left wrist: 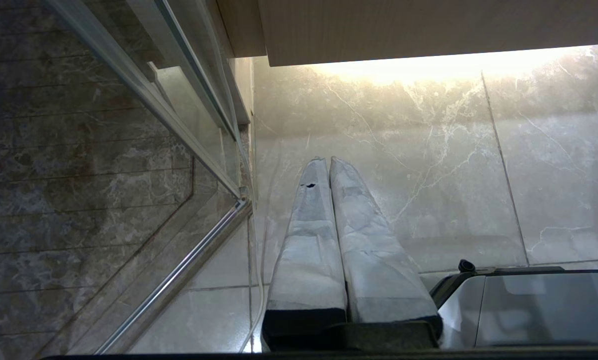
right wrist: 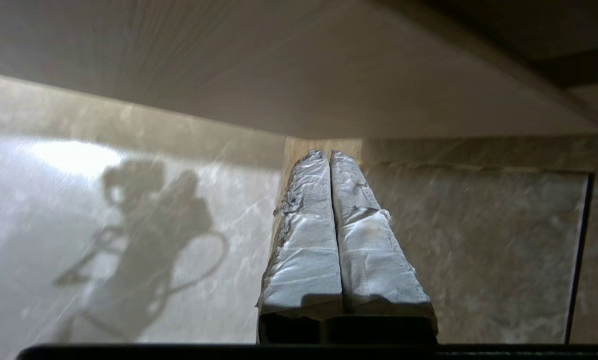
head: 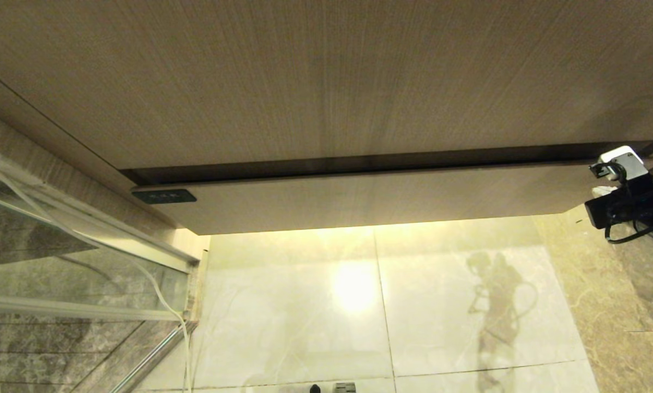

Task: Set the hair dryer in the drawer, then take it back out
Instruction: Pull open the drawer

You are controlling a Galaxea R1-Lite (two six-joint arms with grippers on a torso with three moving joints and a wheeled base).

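The hair dryer is out of view. The drawer (head: 326,82) shows as a wide, plain wood-grain front, shut, with a dark gap and a lower wood panel (head: 381,199) beneath it. My right arm (head: 623,183) reaches in at the right end of that lower panel. In the right wrist view the right gripper (right wrist: 327,152) is shut and empty, its padded fingers (right wrist: 303,240) pressed together just under the wood edge (right wrist: 279,85). My left gripper (left wrist: 327,159) hangs shut and empty over the floor beside the glass.
A glass shower partition with a metal frame (head: 86,262) stands at the left, and a pale cord (head: 160,289) runs down along it. A small black button panel (head: 163,195) sits on the lower panel's left end. Pale marble floor (head: 441,305) lies below. My base (left wrist: 528,305) is close.
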